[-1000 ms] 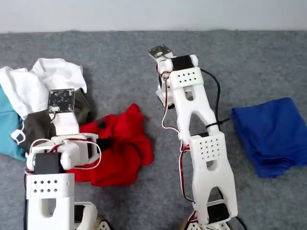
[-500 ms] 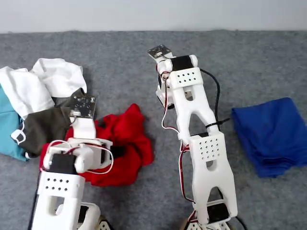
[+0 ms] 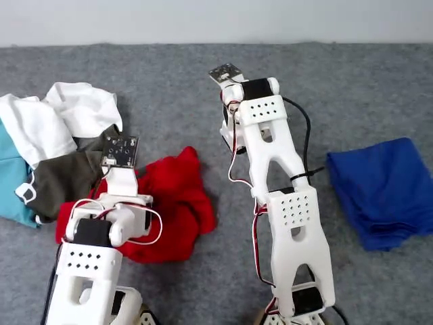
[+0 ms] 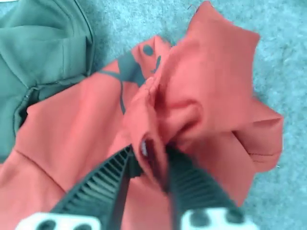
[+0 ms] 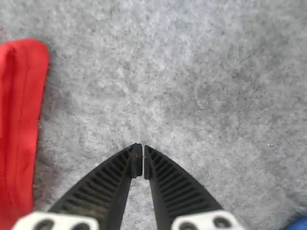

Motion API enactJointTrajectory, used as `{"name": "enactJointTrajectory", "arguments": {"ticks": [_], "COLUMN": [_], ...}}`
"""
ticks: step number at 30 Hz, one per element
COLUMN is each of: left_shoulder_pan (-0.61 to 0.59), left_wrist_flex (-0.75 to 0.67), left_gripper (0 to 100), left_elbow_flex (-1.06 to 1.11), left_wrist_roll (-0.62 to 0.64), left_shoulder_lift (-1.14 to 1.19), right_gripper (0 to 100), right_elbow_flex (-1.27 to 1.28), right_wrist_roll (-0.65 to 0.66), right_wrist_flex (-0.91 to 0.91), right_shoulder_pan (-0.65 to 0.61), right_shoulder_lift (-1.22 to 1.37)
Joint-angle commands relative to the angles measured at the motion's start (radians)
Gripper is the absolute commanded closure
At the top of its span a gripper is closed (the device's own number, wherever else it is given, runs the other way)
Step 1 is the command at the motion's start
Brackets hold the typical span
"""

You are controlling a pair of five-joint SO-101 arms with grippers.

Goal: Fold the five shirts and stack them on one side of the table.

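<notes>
The left hand [image 4: 149, 158] is gripping a bunched fold of the red shirt [image 4: 216, 86], which is lying crumpled on the surface [image 3: 338, 81] directly beneath it, while the right hand [image 5: 138, 160] is sitting closed and empty beside the shirt's edge.

Soft, even light falls from above on the grey table [image 3: 352, 81], bright all over with no dim corner. Shadows are short and faint. In the high view a thin dark rim edges the blue shirt [image 3: 382, 189] at 3 o'clock, and another edges the red shirt [image 3: 172, 203] toward 7 o'clock. The white shirt [image 3: 81, 108] at 10 o'clock is the brightest patch, its folds barely shaded. The right arm [image 3: 284, 203] shows no glare on its white plastic. The red shirt's creases are darkest at the left gripper [image 4: 152, 155]. Slight shade lies beneath the right gripper [image 5: 142, 160]. The wall [image 3: 216, 20] edge at 12 o'clock runs straight, unbent.
</notes>
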Motion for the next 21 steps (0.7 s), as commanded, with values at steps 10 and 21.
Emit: {"name": "enactJointTrajectory", "arguments": {"ticks": [10, 21], "left_shoulder_pan": [-0.003, -0.106], "left_wrist_flex": [-0.008, -0.008], "left_gripper": [99, 99], "left_elbow_flex": [-0.087, -0.122], "left_wrist_roll": [0.012, -0.094], "left_shoulder_lift": [-0.008, -0.008], "right_gripper": [98.7, 98.3], "right_elbow_flex": [-0.003, -0.009], "right_wrist_roll": [-0.012, -0.014], "right_wrist_flex": [0.042, 0.025], "right_shoulder_pan": [-0.015, -0.127], "right_shoulder_lift": [-0.068, -0.076]}}
